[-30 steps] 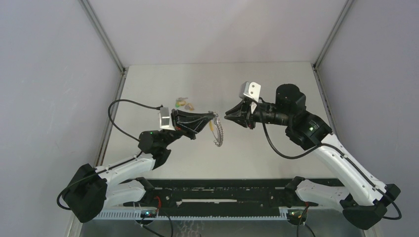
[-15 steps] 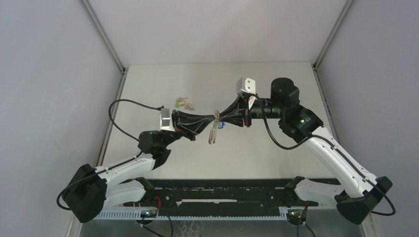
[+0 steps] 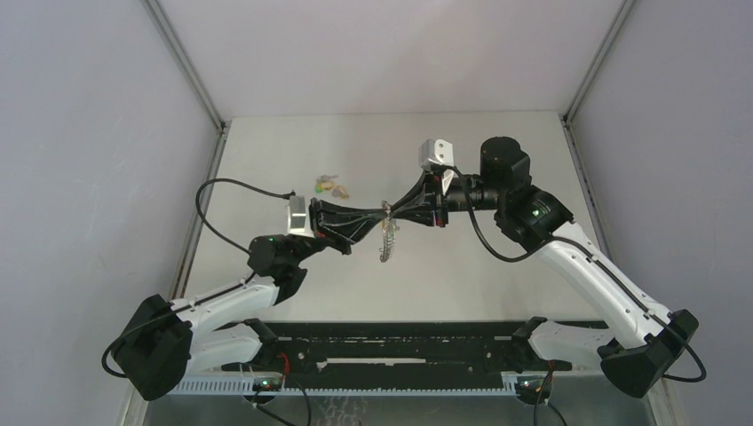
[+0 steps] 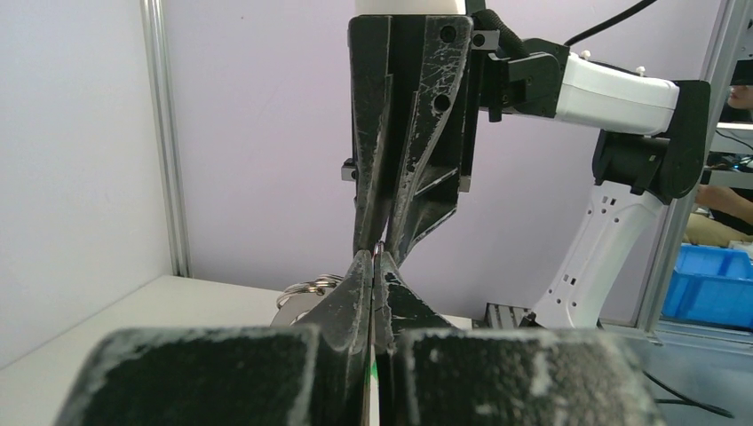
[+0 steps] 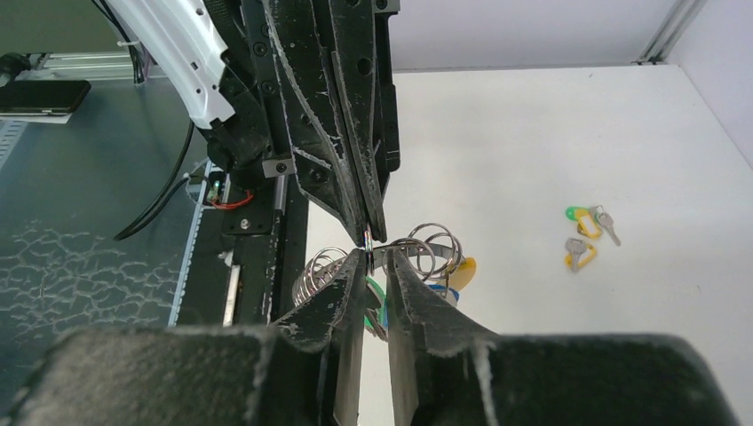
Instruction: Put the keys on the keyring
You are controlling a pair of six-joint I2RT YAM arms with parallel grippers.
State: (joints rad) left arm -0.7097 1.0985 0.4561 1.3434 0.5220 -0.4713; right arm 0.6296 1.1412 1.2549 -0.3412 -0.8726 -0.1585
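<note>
The keyring (image 3: 384, 241) hangs in mid-air from my left gripper (image 3: 384, 211), which is shut on its wire. In the left wrist view that gripper (image 4: 373, 262) is pressed together, with the keyring's coils (image 4: 306, 287) to its left. My right gripper (image 5: 376, 256) meets it tip to tip, jaws a narrow gap apart astride the keyring (image 5: 431, 244) wire. Yellow (image 5: 463, 271), blue (image 5: 441, 293) and green (image 5: 376, 297) key heads dangle from the ring. Two more keys (image 5: 582, 235) lie on the table, also seen in the top view (image 3: 330, 186).
Both arms reach in over the middle of the white table (image 3: 497, 266). The loose keys lie left of the grippers, towards the back. Metal posts (image 3: 182, 62) and grey walls close in the table's sides.
My right arm has swung left until its tips meet the left gripper at the ring. The ring has tilted and shifted slightly left. The left arm has held its place.
</note>
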